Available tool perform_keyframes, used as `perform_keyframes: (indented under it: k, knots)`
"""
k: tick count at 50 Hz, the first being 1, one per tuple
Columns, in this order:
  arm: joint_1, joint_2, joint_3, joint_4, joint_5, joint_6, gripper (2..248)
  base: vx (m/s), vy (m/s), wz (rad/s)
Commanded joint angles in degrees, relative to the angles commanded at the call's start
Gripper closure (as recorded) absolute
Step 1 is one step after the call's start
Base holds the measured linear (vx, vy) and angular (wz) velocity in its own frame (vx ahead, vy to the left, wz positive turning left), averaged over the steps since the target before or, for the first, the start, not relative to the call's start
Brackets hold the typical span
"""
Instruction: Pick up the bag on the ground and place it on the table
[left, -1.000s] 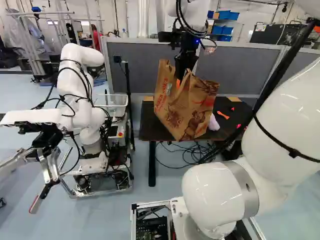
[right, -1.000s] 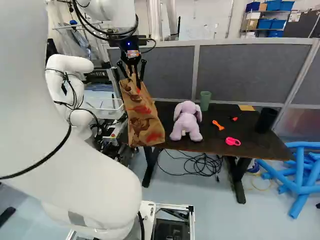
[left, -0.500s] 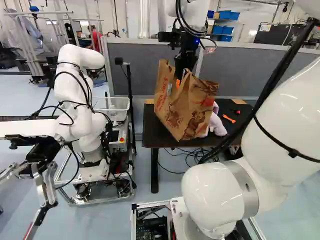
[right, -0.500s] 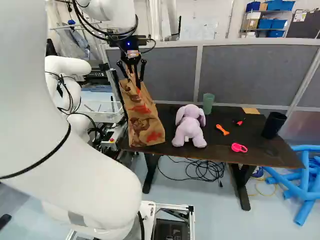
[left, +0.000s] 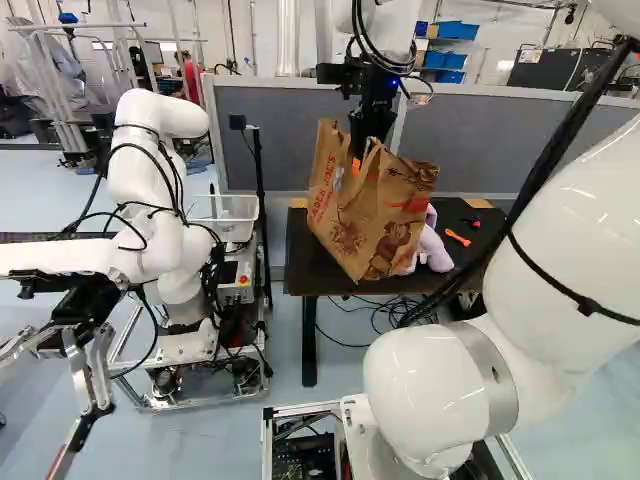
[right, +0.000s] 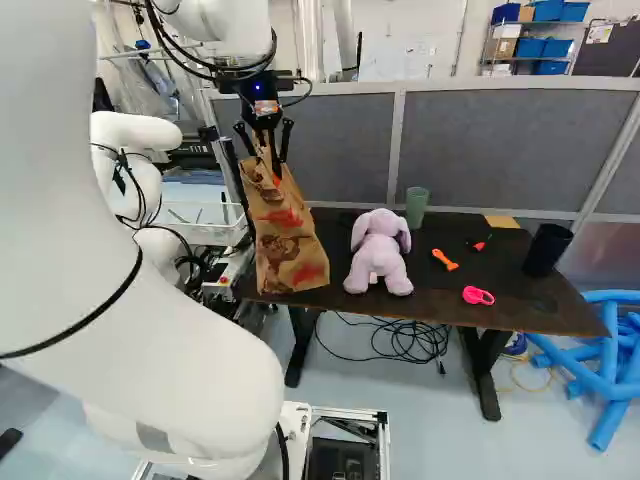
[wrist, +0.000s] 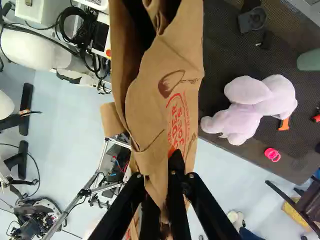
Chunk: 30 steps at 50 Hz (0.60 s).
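A: State of the gripper (right: 268, 155)?

B: Clenched on a crinkled brown paper bag with red and dark printing (left: 375, 220). Grasps the paper at the top, folds caught between black fingers.

A: Position of the bag relative to the gripper?

B: Directly below in both base views, hanging from the fingertips. Hangs tilted in the left base view, one lower corner pointing down. In the wrist view, runs from between the fingers and spreads out ahead of them.

A: And relative to the dark rectangular table (right: 450, 312)?

B: At the end nearest another robot, white-armed (left: 145, 150). Overlaps the tabletop in both base views. Cannot tell about contact between bag bottom and tabletop.

A: Neighbours on the table?

B: Just beside the bag, a lavender plush toy with floppy ears (right: 378, 255); partly hidden behind the paper in the left base view. Near the toy, a green cup (right: 416, 208). Farther along, a small orange tool (right: 445, 260), a pink looped piece (right: 478, 295) and, well apart from the bag, a black cup (right: 547, 250).

A: Floor?

B: Under the table, loosely coiled black cable (right: 405, 342). At the right of the right base view, piled blue foam tubes (right: 603, 372).
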Motion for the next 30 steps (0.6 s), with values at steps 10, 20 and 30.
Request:
perform_keyframes:
  k: [10, 20, 30]
  knots:
    - [-0.01, -1.16, -1.08, 0.00, 0.00, 0.00, 229, 0.000, 0.000, 0.000]
    - [-0.02, -2.89, -2.72, 0.00, 0.00, 0.00, 229, 0.000, 0.000, 0.000]
    - [-0.04, -4.82, -4.61, 0.04, 0.00, 0.00, 229, 0.000, 0.000, 0.000]
